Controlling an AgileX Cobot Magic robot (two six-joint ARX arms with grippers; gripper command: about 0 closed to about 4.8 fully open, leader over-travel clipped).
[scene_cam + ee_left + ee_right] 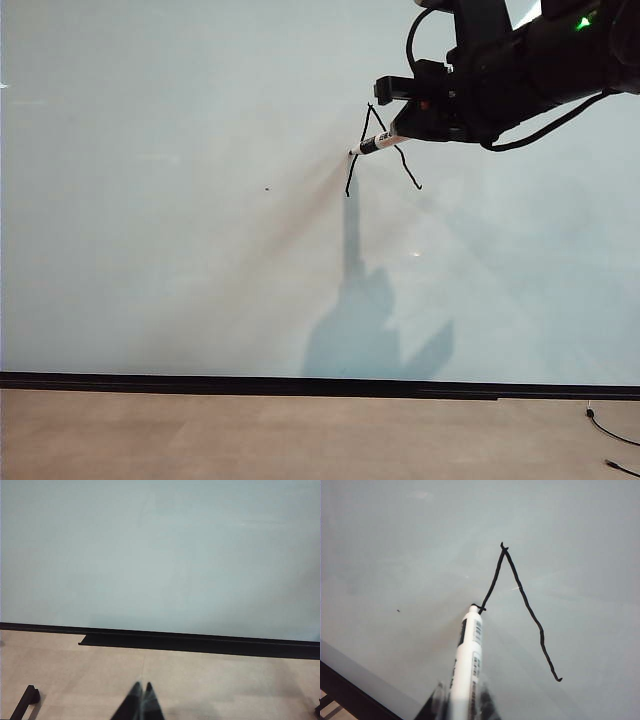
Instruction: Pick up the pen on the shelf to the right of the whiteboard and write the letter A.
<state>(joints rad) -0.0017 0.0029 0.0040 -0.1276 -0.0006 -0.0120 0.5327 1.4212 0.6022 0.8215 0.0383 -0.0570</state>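
Right gripper (462,705) is clamped on the pen (466,665), holding it by the rear of the barrel; in the exterior view the right gripper (405,130) comes in from the whiteboard's upper right corner, arm black with a green light. Pen (376,144) points down-left, its tip touching the whiteboard (180,200) on the left stroke of the letter A (385,150). In the right wrist view the letter A (520,605) shows two wobbly legs meeting at a peak, plus a short hook at the pen tip; no full crossbar visible. Tiny dark speck (267,188) sits well left of the strokes. Black strip (300,384) runs along the board's bottom edge. Left gripper (141,702) hangs low near the bottom edge, fingertips pressed together, holding nothing.
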